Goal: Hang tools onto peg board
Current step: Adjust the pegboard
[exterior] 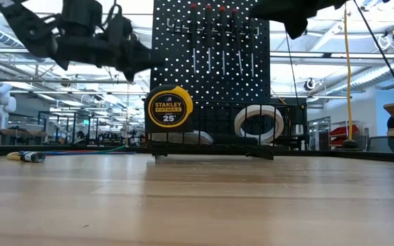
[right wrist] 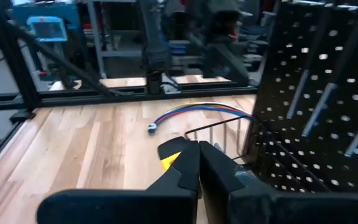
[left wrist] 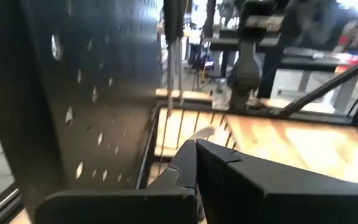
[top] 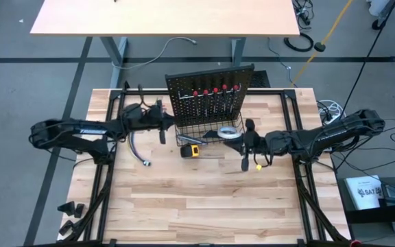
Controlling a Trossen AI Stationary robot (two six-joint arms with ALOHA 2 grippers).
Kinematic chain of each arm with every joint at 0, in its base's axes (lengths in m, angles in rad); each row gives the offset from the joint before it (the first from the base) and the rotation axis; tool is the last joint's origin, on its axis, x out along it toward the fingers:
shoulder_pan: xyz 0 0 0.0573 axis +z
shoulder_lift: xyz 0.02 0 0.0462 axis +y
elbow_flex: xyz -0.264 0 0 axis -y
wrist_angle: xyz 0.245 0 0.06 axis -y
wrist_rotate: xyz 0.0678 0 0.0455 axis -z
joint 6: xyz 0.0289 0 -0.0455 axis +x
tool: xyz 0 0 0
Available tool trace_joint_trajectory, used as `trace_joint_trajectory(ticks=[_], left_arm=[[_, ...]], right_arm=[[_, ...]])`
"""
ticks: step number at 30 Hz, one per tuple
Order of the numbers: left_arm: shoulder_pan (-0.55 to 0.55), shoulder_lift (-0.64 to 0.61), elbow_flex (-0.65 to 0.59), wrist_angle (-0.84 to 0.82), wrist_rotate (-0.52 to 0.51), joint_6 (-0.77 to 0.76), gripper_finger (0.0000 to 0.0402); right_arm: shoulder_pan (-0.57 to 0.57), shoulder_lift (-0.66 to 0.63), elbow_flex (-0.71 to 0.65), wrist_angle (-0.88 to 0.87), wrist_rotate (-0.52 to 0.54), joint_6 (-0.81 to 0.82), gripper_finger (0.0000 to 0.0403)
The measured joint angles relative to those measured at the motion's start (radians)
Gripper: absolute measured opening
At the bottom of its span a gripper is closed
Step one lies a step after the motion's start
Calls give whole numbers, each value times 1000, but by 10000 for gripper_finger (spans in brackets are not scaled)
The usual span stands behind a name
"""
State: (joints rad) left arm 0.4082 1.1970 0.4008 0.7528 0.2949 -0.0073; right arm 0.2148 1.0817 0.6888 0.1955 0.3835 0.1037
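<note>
The black peg board (top: 210, 92) stands upright at the table's far middle. Several red-ended screwdrivers (top: 214, 90) hang on it in a row. In the wire basket (top: 184, 137) at its foot lie the white tape roll (top: 229, 132) and the utility knife (top: 211, 134). The yellow-black tape measure (top: 191, 151) hangs on the basket's near side. My left gripper (top: 169, 125) is shut and holds nothing, just left of the board. My right gripper (top: 241, 143) is shut and holds nothing, just right of the basket.
A bundle of coloured cables (top: 137, 147) lies on the table left of the basket. A black frame rail (top: 115, 103) runs round the table's edges. The near half of the wooden table top (top: 197, 206) lies bare. A pale desk (top: 163, 17) stands beyond the table.
</note>
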Motion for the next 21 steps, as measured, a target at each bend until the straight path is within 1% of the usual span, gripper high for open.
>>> trace_joint_trajectory(ticks=[4, 11, 16, 21], left_arm=[[44, 65, 9, 0, 12, 32, 0], [89, 141, 49, 0, 24, 41, 0], [111, 148, 69, 1, 29, 75, 0], [141, 148, 88, 1, 28, 76, 0]], right_arm=[[0, 0, 0, -7, -23, -11, 0], [0, 1, 0, -6, -22, -36, 0], [0, 1, 0, -6, -21, -36, 0], [0, 1, 0, -5, -19, -36, 0]])
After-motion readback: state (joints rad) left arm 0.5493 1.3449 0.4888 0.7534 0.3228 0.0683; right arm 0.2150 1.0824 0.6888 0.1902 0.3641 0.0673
